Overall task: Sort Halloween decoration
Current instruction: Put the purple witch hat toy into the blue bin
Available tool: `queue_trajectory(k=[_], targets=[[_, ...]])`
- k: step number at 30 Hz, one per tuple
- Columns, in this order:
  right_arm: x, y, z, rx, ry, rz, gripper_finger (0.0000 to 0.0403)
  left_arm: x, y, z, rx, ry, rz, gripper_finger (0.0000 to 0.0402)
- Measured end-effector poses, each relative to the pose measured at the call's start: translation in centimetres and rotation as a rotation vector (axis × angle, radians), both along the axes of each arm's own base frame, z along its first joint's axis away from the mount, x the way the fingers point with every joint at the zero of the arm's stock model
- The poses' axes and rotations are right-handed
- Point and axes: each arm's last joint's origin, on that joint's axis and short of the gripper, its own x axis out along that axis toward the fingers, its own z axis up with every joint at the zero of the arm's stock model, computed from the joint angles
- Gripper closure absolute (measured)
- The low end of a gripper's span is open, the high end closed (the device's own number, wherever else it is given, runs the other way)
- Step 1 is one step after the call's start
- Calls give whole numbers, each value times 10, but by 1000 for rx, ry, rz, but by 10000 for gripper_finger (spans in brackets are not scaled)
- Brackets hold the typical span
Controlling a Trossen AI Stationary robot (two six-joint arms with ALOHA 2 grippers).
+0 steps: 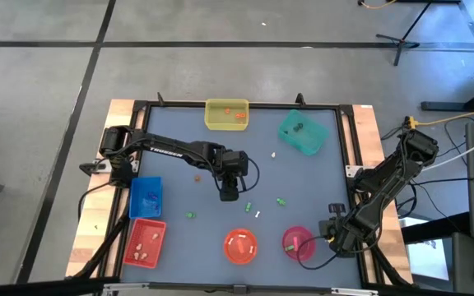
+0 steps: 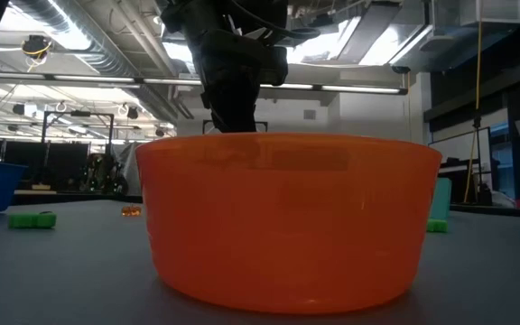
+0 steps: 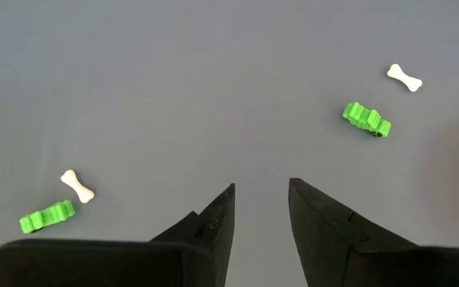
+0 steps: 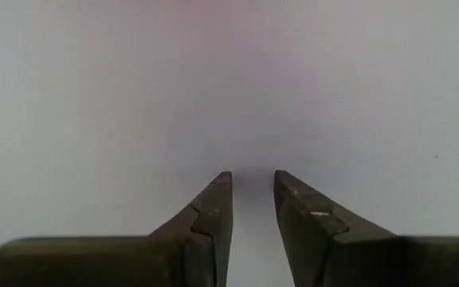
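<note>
The left gripper [image 3: 260, 199] hovered at mid-table, fingers narrowly parted and empty, between green trinkets [image 3: 366, 119] and white bones [image 3: 78, 185] scattered on the grey mat [image 1: 179, 140]. The right gripper [image 4: 252, 185], also slightly parted and empty, sat beside the pink bowl [image 1: 298, 242]. An orange bowl [image 2: 287, 217] blocked the low view.

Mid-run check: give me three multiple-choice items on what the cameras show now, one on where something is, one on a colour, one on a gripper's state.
1. Where does the left gripper hang?
A. Over the mat's middle
B. Inside the yellow tray
C. Off the table

2. What colour is the bowl that fills the low view?
A. Blue
B. Orange
C. Teal

3. How do the left gripper's fingers stand?
A. Shut on a white bone
B. Shut on a green trinket
C. Apart, with nothing between them

Answers:
1 A: the high view shows it above the mat, among scattered trinkets.
2 B: its wall is orange.
3 C: the left wrist view shows bare mat in the gap.
</note>
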Motion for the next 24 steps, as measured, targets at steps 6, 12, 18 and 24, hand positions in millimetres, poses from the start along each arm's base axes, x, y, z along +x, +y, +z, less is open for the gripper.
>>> queue_trajectory(k=[6,12,18,24], targets=[[0,1,0,5,-2,0,316,0,0,0,0,0,0,298],[1,1,1,8,-5,0,317,0,0,0,0,-1,0,298],[4,1,1,-17,-77,-36,317,9,-6,5,-7,-104,-21,298],[6,1,1,-47,-143,-123,317,23,-24,16,56,-297,-168,298]])
